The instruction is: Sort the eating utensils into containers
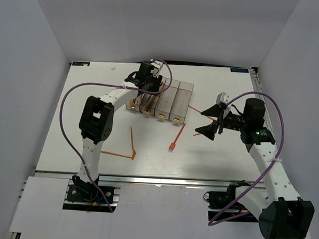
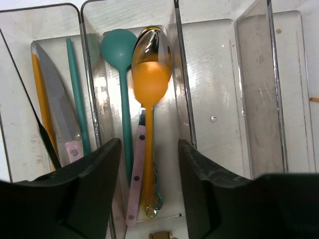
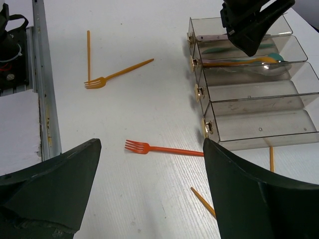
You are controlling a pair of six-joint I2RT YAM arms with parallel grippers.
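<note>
The white table [image 1: 216, 154] has a metal rail [image 1: 145, 179] along its near edge. Four clear bins [image 1: 183, 102], joined in a row, sit at the far middle. In front of them, near the left, an orange fork [image 1: 132, 140] lies with its tines toward the near edge, and there a thin orange utensil [image 1: 117, 154] meets it, the two forming a V. A red fork [image 1: 175, 139] lies apart to their right, tines also nearward. Right of the bins lie two more orange handles [image 1: 195, 109] [image 1: 197, 134], their ends hidden.
</note>
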